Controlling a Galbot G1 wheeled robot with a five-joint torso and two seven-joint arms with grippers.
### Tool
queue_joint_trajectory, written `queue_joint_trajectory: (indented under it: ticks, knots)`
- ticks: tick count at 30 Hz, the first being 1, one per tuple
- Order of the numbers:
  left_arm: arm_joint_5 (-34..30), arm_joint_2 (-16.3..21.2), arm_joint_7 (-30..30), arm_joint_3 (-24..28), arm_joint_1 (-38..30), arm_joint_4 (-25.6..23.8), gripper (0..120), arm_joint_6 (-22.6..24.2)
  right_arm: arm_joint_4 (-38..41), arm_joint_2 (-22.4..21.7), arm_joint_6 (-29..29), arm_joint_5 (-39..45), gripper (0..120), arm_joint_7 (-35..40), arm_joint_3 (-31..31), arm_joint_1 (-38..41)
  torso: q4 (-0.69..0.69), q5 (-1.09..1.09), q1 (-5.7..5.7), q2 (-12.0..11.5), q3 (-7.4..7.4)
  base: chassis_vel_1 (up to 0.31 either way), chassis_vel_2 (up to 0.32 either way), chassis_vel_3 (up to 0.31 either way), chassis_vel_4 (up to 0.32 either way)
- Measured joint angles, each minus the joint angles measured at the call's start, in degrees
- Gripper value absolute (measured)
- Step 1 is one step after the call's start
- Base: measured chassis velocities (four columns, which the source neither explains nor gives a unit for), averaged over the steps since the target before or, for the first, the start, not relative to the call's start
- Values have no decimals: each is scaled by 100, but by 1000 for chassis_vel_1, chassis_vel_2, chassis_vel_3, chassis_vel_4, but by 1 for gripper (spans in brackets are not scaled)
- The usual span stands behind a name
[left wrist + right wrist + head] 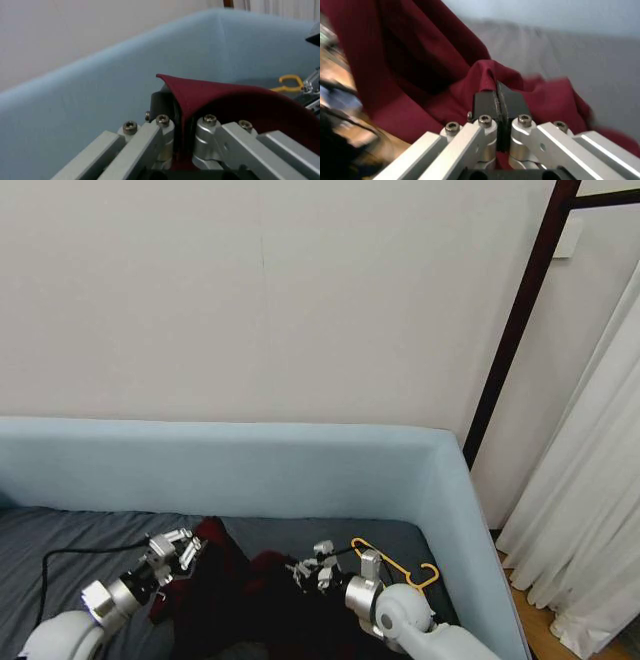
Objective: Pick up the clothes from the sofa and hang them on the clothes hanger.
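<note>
A dark red garment point(240, 600) is held up above the grey seat of the sofa point(60, 540), between my two arms. My left gripper point(188, 546) is shut on a fold at the cloth's left edge; the left wrist view has the red garment point(225, 97) pinched between the pads and arching up over them. My right gripper point(308, 570) is shut on a raised fold of the red garment point(420, 63) toward its right side; that fold sits between the black pads point(485, 105). A yellow clothes hanger point(395, 565) lies on the seat just right of the right gripper.
The sofa's light blue backrest point(230, 470) runs behind the cloth and its armrest point(470, 560) closes off the right side. A dark wooden post point(515, 320) stands behind the armrest. White curtains point(590, 510) hang at the far right. A black cable point(80, 552) trails along the left arm.
</note>
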Motion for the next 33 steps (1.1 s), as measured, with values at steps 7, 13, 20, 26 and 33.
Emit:
queue_joint_trajectory:
  ticks: [7, 13, 20, 26, 33]
  knots:
    - [135, -290, -379, 166, -70, 302, 1, 154, -589, 465, 962, -473, 0, 1529, -246, 300, -1, 0, 0, 0, -1, 0, 0, 0, 0]
    - [426, -592, -928, 130, -82, 726, 1, 480, -1123, 881, 2502, -1667, 23, 2343, -499, 586, 1, 1, 0, 0, -1, 0, 0, 0, 0]
    - [652, -744, -1632, 35, -111, 1132, 1, 686, -852, 928, 953, -2213, 49, 4055, -624, 446, -1, 0, 0, 0, -1, 0, 0, 0, 0]
    - [441, -706, -2308, -62, -190, 1325, 1, 919, 21, 590, 1196, -1055, 72, 3792, -658, 166, 1, 1, 0, 1, -1, 0, 0, 0, 0]
    - [-17, -717, -2443, -206, -124, 1278, 1, 954, 528, 396, 1208, -1237, 95, 3601, -1344, -177, 4, 2, 0, 1, -1, 0, 0, 0, 0]
